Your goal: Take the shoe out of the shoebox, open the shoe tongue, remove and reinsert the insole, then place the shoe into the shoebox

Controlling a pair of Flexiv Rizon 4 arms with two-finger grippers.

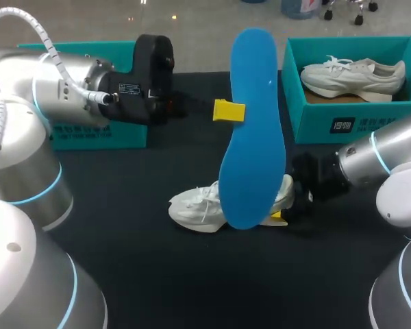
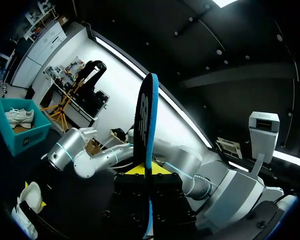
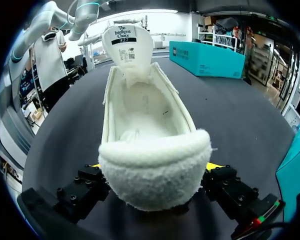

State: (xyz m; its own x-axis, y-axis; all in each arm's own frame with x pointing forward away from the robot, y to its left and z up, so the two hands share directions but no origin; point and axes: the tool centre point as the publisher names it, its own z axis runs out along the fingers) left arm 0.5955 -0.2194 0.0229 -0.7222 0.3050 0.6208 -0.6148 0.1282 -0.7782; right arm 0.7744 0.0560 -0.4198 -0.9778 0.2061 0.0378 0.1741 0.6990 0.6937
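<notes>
Insole (image 1: 252,130), blue and upright, sits pinched in the left claw (image 1: 233,110) while the right claw (image 3: 152,167) clamps the shoe (image 1: 192,205) by its heel.

Printed label (image 3: 125,42) – on shoe tongue (image 3: 135,72), white logo (image 1: 342,125) – on shoebox (image 1: 308,118) front

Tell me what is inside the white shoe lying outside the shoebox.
Inside the shoe only bare white fleecy lining shows; the blue insole is out, held upright in the left hand. The toe end is hidden under the raised tongue.
</notes>
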